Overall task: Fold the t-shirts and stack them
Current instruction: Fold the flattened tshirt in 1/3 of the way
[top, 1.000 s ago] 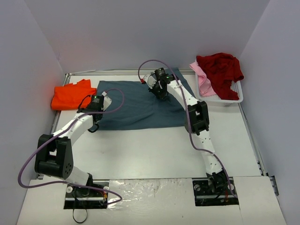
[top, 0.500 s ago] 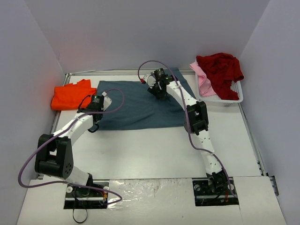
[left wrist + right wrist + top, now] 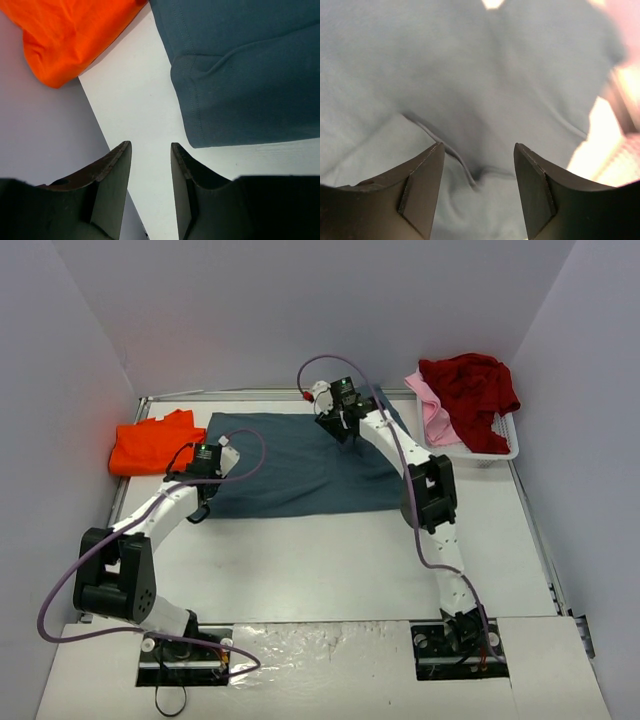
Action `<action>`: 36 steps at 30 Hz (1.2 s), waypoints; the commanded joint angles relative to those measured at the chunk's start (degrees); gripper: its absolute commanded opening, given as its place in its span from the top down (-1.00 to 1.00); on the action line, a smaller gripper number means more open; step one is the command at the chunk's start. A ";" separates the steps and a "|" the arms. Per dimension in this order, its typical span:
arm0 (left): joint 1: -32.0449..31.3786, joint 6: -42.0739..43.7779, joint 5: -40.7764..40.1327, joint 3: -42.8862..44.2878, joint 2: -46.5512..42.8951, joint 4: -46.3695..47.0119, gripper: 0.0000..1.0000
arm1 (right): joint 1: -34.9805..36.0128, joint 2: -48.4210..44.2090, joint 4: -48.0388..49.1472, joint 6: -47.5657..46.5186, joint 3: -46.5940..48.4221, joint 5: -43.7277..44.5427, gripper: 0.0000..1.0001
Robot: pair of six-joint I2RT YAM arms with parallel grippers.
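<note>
A fixed camera above and behind the arm bases surveys the whole table (image 3: 330, 550), while wrist cameras look down close past the left gripper (image 3: 150, 146) at a corner of the slate blue-grey t-shirt (image 3: 250, 75) and the orange t-shirt (image 3: 70, 35), and past the right gripper (image 3: 478, 145) at that same blue-grey shirt.

Four t-shirts: blue-grey shirt (image 3: 300, 465), orange shirt (image 3: 150, 445), dark red shirt (image 3: 470, 390), pink shirt (image 3: 432, 412). One basket (image 3: 500, 452). Two arms (image 3: 165, 505) (image 3: 425, 490).
</note>
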 commanded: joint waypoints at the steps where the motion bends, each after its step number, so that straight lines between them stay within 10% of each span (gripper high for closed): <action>1: 0.41 -0.56 2.47 0.34 -3.23 -2.12 0.28 | 0.22 -11.93 4.19 2.78 -3.03 6.19 -0.08; 19: -5.03 8.49 10.12 -8.62 -8.50 -2.22 0.32 | -1.80 -52.01 -2.05 4.19 -56.10 2.87 -0.14; 36: 0.15 17.11 10.91 -13.37 0.89 9.56 0.19 | -12.00 -52.55 -2.84 5.69 -60.09 -5.41 -0.16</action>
